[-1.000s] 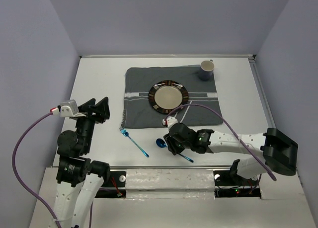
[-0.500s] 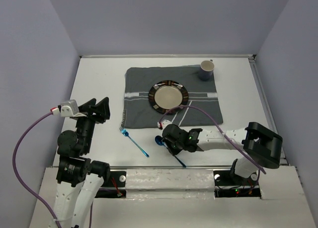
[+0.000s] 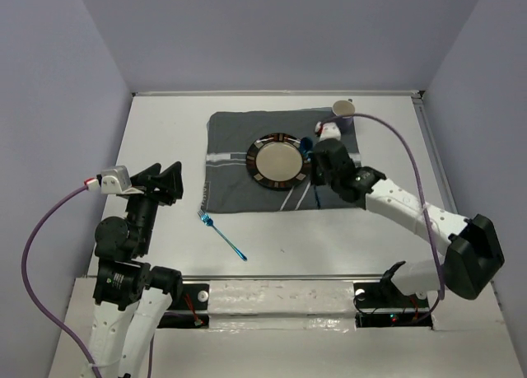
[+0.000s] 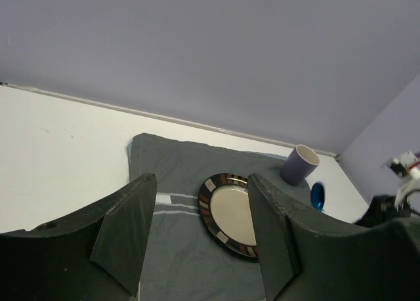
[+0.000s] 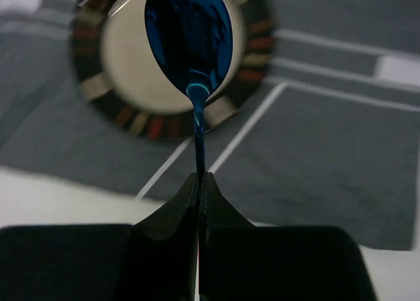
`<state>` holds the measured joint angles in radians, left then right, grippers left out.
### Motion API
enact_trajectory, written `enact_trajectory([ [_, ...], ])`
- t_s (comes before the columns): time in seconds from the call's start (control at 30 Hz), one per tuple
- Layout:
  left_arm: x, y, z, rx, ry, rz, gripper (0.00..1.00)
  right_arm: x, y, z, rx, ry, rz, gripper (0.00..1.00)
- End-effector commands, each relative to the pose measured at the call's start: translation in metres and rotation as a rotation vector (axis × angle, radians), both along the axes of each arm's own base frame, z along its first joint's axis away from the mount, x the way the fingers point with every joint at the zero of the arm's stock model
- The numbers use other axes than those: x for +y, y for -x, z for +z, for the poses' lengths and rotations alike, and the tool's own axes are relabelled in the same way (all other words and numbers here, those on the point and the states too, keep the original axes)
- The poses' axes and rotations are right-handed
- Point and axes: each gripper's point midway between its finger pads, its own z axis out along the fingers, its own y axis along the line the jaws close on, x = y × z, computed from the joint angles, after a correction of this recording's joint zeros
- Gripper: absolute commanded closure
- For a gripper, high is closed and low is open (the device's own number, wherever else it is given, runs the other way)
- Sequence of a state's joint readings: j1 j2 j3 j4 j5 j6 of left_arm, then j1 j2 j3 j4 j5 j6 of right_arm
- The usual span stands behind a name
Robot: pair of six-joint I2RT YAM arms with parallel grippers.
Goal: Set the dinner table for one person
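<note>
Over the near left of the white dinner table [image 3: 165,131] spread before both arms, the left gripper [image 4: 200,229] hangs with jaws spread, and farther off the right gripper [image 5: 199,183] pinches the handle of a blue spoon [image 5: 190,32] above the grey mat [image 3: 235,139], beside the plate [image 3: 276,160].

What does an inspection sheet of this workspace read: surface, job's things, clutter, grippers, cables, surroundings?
Surface: large white matte dinner table, with a dark grey striped cloth mat spread at its far middle.
Job's things: round dark-rimmed plate on the mat; grey-blue mug at the mat's far right corner; blue metal fork on bare table by the mat's near left corner; shiny blue spoon held above the mat.
Clutter: nothing seen.
Grippers: right gripper shut on the spoon's handle; left gripper open, empty.
Cables: a purple cable loops from the left wrist, another from the right.
Surroundings: plain lilac walls on three sides.
</note>
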<state>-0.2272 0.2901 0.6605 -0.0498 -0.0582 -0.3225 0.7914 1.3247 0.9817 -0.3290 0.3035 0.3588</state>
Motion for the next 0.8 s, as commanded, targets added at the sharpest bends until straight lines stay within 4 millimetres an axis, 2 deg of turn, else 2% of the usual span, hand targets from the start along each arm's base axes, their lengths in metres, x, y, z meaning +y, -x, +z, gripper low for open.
enact_trajectory([
  [0.0,-0.003,0.002,0.007,-0.040,0.004,-0.022,0.32,-0.062,-0.080,0.020,-0.115,0.066,-0.264,1.00],
  [0.03,-0.004,0.002,0.007,-0.040,0.002,-0.024,0.32,-0.068,-0.091,0.020,-0.122,0.070,-0.287,1.00],
  [0.07,-0.004,0.002,0.007,-0.040,0.002,-0.026,0.32,-0.084,-0.110,0.009,-0.111,0.082,-0.336,1.00],
  [0.1,-0.004,0.002,0.007,-0.042,0.001,-0.026,0.32,-0.078,-0.115,0.004,-0.097,0.081,-0.320,1.00],
  [0.13,-0.004,0.002,0.008,-0.042,0.002,-0.028,0.32,-0.087,-0.131,0.008,-0.095,0.063,-0.342,1.00],
  [0.17,-0.005,0.003,0.008,-0.044,0.001,-0.032,0.32,-0.086,-0.139,-0.006,-0.064,0.069,-0.336,1.00],
  [0.2,-0.006,0.003,0.008,-0.044,0.000,-0.034,0.32,-0.092,-0.151,-0.003,-0.071,0.067,-0.351,1.00],
  [0.23,-0.006,0.003,0.008,-0.045,-0.001,-0.033,0.32,-0.092,-0.152,-0.013,-0.052,0.085,-0.348,1.00],
  [0.27,-0.006,0.004,0.008,-0.045,0.000,-0.037,0.32,-0.095,-0.162,-0.021,-0.031,0.080,-0.347,1.00],
  [0.3,-0.006,0.004,0.009,-0.047,0.000,-0.038,0.32,-0.097,-0.165,-0.017,-0.038,0.072,-0.353,1.00],
  [0.5,-0.009,0.004,0.008,-0.044,-0.001,-0.050,0.32,-0.102,-0.186,-0.050,0.039,0.051,-0.352,1.00],
  [0.53,-0.009,0.003,0.008,-0.043,-0.003,-0.048,0.32,-0.106,-0.193,-0.061,0.060,0.052,-0.356,1.00],
  [0.77,-0.009,0.003,0.008,-0.043,-0.003,-0.050,0.32,-0.105,-0.197,-0.085,0.106,0.053,-0.346,1.00],
])
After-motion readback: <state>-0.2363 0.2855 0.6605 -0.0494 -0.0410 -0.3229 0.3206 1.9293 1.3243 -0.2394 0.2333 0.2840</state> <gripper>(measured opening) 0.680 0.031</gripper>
